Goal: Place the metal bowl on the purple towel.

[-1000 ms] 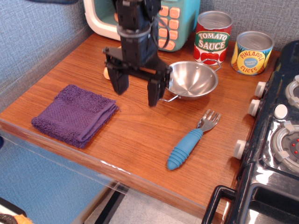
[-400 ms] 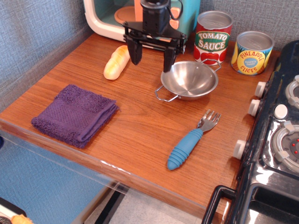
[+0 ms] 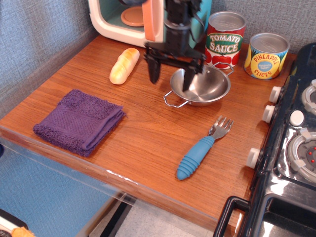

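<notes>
The metal bowl (image 3: 201, 85) sits on the wooden surface (image 3: 148, 133) near the back, just in front of the tomato sauce can (image 3: 225, 39), with one wire handle poking out toward the front-left and the other toward the can. It is empty and upright. The gripper (image 3: 171, 77) now straddles the bowl's left rim: one finger reaches down inside the bowl, the other hangs outside it to the left, and the jaws stand apart with the rim between them, not yet closed on it. A moment ago the gripper hovered higher and further left; it has since shifted right and dropped, so the grasp on the rim looks to be the step in hand, and nothing has been lifted so far.

The purple towel (image 3: 79, 120) lies folded at the front-left, well apart from the bowl and close to the surface's front edge. Between the two runs a broad stretch of bare wood, so a carry to the left and forward looks unobstructed. The bread roll (image 3: 124, 65) lies left of the gripper, behind that path. The blue-handled fork (image 3: 199, 150) lies in front of the bowl, to the right, out of the way. The pineapple can (image 3: 266, 55) and the stove (image 3: 291, 143) crowd the right side, where room is tight.
</notes>
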### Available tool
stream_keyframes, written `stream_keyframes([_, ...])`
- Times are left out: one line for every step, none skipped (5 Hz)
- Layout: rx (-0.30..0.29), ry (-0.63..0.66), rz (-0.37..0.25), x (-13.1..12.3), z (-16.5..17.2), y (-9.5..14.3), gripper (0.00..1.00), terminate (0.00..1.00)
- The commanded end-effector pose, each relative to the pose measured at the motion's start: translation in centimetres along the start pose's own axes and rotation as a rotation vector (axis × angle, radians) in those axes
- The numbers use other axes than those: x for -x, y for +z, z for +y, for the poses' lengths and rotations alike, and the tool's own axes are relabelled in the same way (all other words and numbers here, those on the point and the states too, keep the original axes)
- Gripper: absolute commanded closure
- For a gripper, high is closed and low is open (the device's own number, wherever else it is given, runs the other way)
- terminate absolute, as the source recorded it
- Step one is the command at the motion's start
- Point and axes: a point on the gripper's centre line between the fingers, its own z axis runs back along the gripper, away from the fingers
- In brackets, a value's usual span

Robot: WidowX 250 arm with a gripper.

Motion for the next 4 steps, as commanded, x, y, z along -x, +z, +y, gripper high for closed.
stream_keyframes([0.04,-0.009,-0.037,-0.7,-1.4,0.2,1.0,0.0])
stream_keyframes([0.039,-0.017,-0.046,-0.4,-1.6,0.3,1.0,0.0])
stream_keyframes([0.059,-0.02,-0.084,0.2,-1.4,1.8,1.0,0.0])
stream_keyframes([0.111,-0.027,-0.13,1.2,-1.3,4.2,1.0,0.0])
